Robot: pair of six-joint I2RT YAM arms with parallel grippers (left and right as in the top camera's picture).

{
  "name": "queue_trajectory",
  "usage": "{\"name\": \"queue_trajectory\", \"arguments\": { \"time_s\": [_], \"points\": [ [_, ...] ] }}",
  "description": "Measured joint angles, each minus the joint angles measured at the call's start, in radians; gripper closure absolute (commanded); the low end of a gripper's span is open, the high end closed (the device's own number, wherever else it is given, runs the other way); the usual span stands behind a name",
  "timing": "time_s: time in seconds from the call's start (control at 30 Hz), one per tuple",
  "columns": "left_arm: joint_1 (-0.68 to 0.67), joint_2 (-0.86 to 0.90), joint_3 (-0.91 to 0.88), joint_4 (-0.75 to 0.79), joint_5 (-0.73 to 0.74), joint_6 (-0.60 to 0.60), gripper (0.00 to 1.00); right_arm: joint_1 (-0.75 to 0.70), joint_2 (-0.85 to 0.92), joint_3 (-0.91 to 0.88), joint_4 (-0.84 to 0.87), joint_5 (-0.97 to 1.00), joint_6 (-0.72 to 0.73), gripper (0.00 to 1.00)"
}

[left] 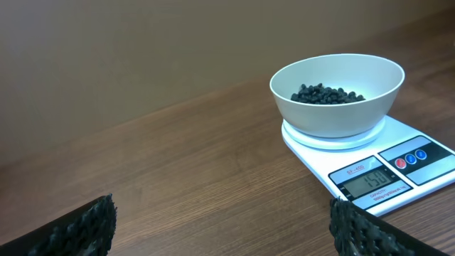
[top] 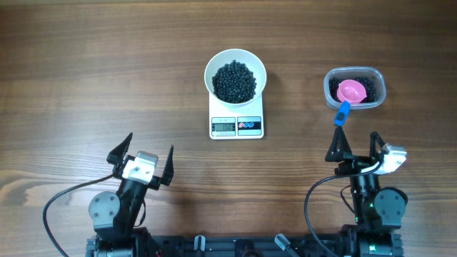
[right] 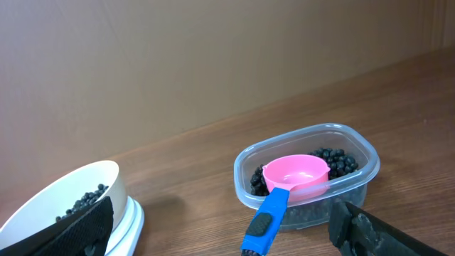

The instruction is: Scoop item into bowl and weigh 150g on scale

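Note:
The white bowl [top: 235, 75] sits on the white scale [top: 236, 126] at mid-table and holds a heap of black beads [top: 235, 80]. In the left wrist view the bowl [left: 338, 96] rests on the scale [left: 370, 167], whose display is lit. More black beads [right: 334, 162] lie in the clear tub [top: 355, 88], with a pink scoop [top: 351, 91] on a blue handle [right: 266, 220] resting in it. My left gripper [top: 143, 158] is open near the front left, holding nothing. My right gripper [top: 355, 147] is open in front of the tub [right: 306, 174], just short of the handle.
Bare wood-grain table [top: 86, 78] stretches to the left and back. The arm bases and cables stand along the front edge.

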Motion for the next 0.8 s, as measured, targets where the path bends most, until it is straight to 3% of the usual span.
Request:
{"name": "queue_trajectory", "arguments": {
  "time_s": [0.37,0.57,0.8],
  "points": [
    [0.000,0.000,-0.001,0.058,-0.060,-0.013,0.00,0.000,0.000,0.000,0.000,0.000,0.000,0.00],
    [0.000,-0.001,-0.051,0.178,-0.116,-0.194,0.00,0.000,0.000,0.000,0.000,0.000,0.000,0.00],
    [0.004,-0.001,-0.062,0.142,-0.195,-0.417,0.00,0.000,0.000,0.000,0.000,0.000,0.000,0.00]
  ]
}}
